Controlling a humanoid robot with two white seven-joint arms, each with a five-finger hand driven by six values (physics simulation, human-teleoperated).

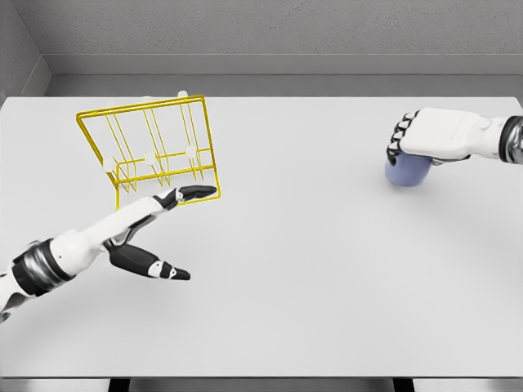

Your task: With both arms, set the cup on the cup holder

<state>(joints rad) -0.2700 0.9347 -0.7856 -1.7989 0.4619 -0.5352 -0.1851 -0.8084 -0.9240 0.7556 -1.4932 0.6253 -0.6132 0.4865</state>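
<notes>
Visibly, one cup (406, 172), one rack (155, 147), two robot hands.

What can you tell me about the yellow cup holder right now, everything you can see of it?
The cup holder is a thin yellow wire rack: a square frame tilted back, leaning over a smaller base frame, with several upright prongs tipped with pale knobs. It looks like painted metal wire. It stands on the white table, in the far left part, and carries no cup. The left hand, fingers spread, reaches toward its front lower corner; its fingertips overlap the base rail, though contact cannot be confirmed. The blue cup sits far to its right.
</notes>
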